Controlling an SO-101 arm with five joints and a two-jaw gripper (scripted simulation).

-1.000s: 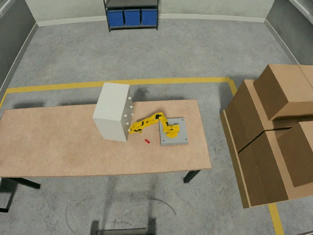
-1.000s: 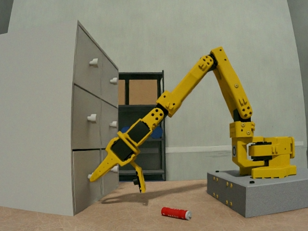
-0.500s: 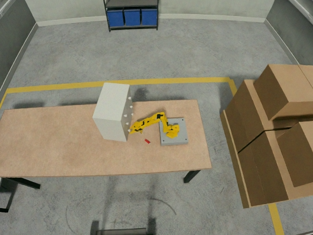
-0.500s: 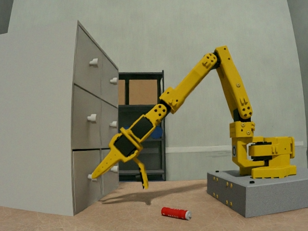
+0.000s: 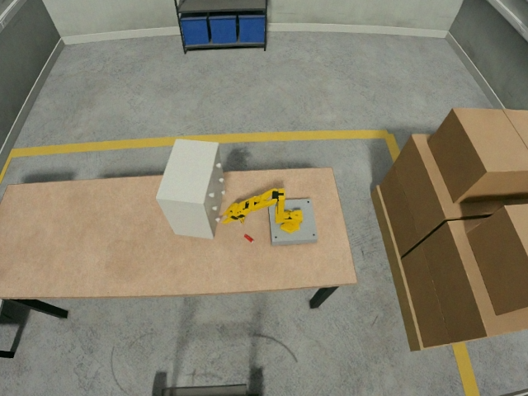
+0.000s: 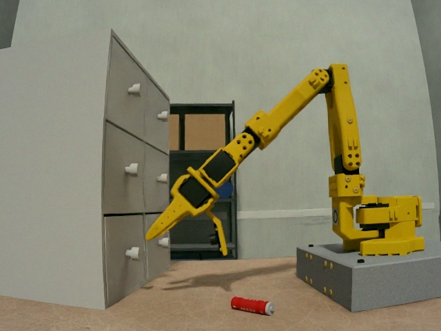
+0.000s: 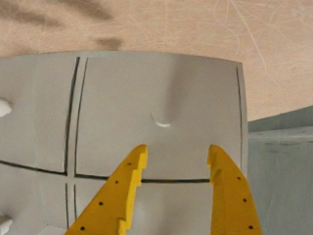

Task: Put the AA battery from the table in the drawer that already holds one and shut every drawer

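While the yellow plastic gripper [image 5: 223,219] [image 6: 149,238] [image 7: 178,147] hangs released, fingers parted, a red cylindrical battery [image 5: 248,238] [image 6: 252,305] lies between cabinet [image 5: 187,170] [image 6: 53,160] [image 7: 156,78] and tabletop's right edge [image 5: 344,225]

It was a warehouse or workshop: a concrete floor [image 5: 221,89] with yellow lines [image 5: 298,134], big cartons [image 5: 431,272] stacked on a pallet [image 5: 394,272], blue bins [image 5: 223,30] on a metal rack [image 5: 221,46], and plain grey-green walls [image 5: 341,12] [image 6: 278,53].
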